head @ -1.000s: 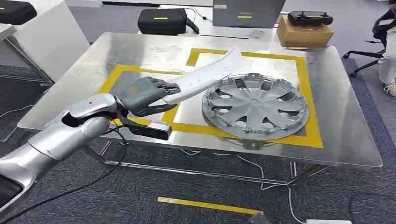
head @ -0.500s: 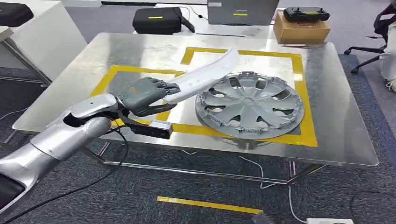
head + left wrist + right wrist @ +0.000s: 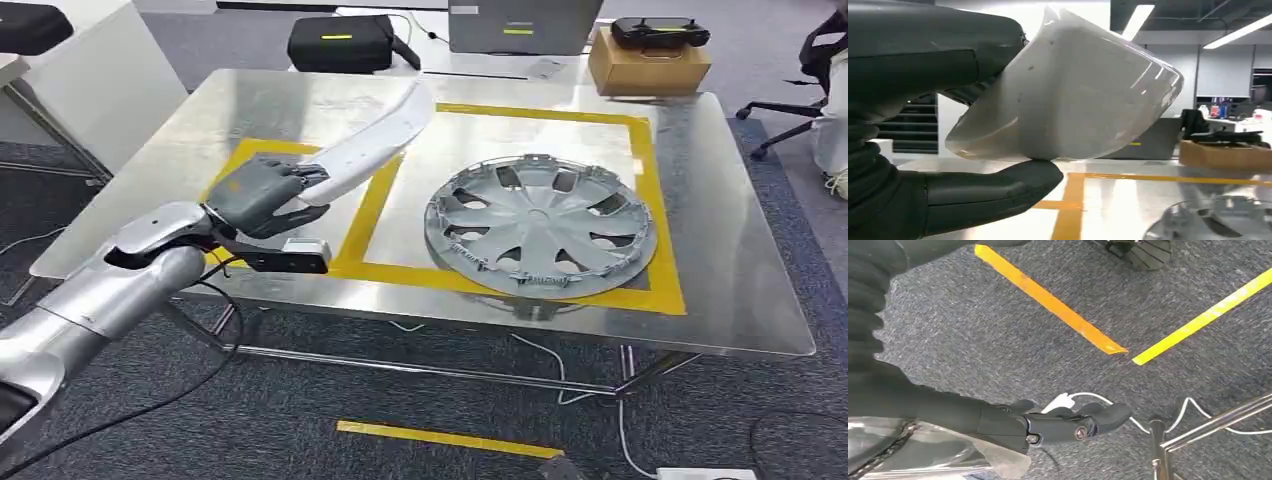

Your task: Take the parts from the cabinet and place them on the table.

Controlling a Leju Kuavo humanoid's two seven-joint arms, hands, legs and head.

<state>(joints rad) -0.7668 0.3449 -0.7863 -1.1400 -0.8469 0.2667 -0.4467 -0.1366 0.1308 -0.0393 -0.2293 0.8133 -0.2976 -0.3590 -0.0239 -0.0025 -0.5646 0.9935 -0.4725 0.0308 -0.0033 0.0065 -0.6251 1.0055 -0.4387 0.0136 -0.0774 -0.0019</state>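
My left hand (image 3: 255, 195) grips a long, curved white plastic part (image 3: 370, 145) by its near end, above the left side of the metal table (image 3: 720, 290). The part slants up and away over the left line of the yellow tape rectangle (image 3: 668, 230). In the left wrist view the white part (image 3: 1073, 95) sits between the thumb (image 3: 988, 192) and the fingers above it. A grey hubcap (image 3: 540, 225) lies flat inside the yellow rectangle, to the right of the held part. My right hand (image 3: 1058, 425) hangs over the carpet with its fingers stretched out, holding nothing.
Behind the table stand a black case (image 3: 340, 42), a grey box (image 3: 520, 25) and a cardboard box (image 3: 648, 62) with a black controller on it. A white desk (image 3: 90, 80) is at the left, an office chair (image 3: 815, 60) at the far right. Cables and a yellow tape strip (image 3: 445, 438) lie on the floor.
My left hand has carried the white part leftwards, from above the hubcap's rim to over the left yellow line. The hubcap has stayed where it was.
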